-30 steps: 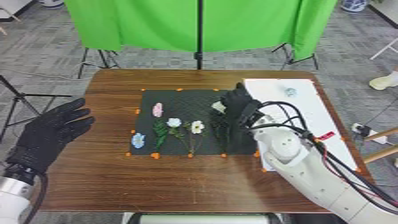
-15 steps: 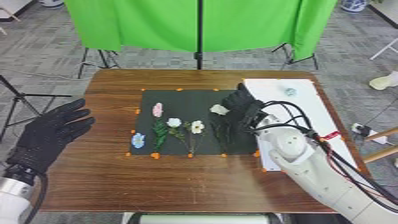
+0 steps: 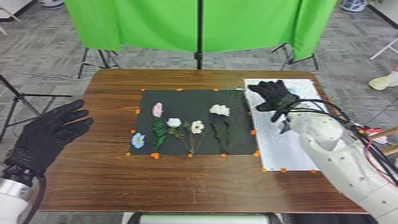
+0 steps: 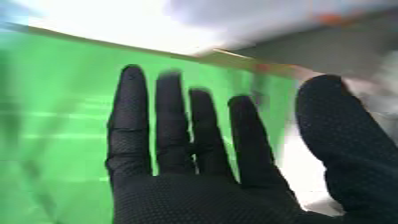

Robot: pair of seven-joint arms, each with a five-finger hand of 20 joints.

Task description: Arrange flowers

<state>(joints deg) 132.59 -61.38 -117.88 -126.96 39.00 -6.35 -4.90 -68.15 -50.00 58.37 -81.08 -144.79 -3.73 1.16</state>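
Now off the rightmost white flower (image 3: 219,109): right hand (image 3: 273,96), fingers (image 4: 131,115) straight and apart, over the white board (image 3: 286,147).

Beyond the right hand's fingers (image 3: 279,90), a green cloth (image 3: 147,25) is hanging and a black pole (image 3: 200,31) is standing to their left

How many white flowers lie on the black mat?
3. Across the black mat: left white flower, middle white flower close beside it, right white flower nearest the white board.
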